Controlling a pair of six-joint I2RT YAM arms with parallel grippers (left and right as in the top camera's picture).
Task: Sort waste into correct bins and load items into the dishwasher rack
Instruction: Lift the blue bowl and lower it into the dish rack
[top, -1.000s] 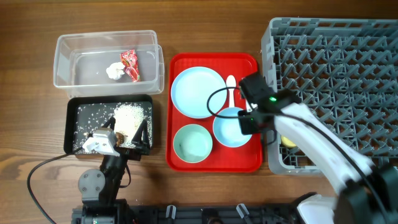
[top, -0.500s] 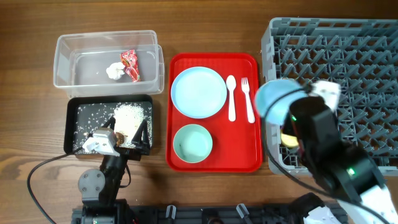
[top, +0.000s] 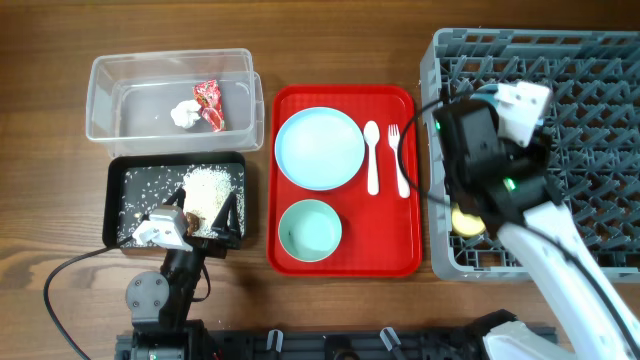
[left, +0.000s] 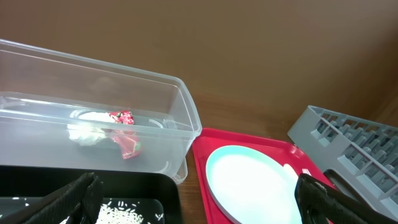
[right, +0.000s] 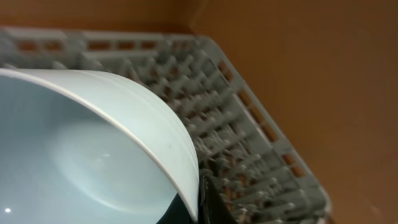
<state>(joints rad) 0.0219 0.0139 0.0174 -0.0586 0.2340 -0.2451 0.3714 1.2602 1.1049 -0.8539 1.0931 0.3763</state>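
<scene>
Starting left of the red tray (top: 400, 252), a clear tub (top: 170, 95) sits on the desk (top: 40, 150) with a red wrapper (top: 208, 103) and a white tissue (top: 183, 114) inside. A black tray (top: 120, 198) nearer the robot holds scattered rice (top: 208, 183). The left tool (top: 205, 213) hovers over the black tray's near edge with its fingers spread wide, holding nothing.

On the red tray lie a blue plate (top: 320, 148), a green bowl (top: 310, 228), a spoon (top: 372, 156) and a fork (top: 398, 160). The near right part of the tray is bare.

Right of the red tray stands the grey rack (top: 590, 90), with a yellow cup (top: 463, 222) inside by its tray-side wall. The right tool (right: 203, 204) is over that side of the rack, pressed together on the rim of a blue bowl (right: 93, 155). The bowl is tilted above the pegs, and most of the rack is open.
</scene>
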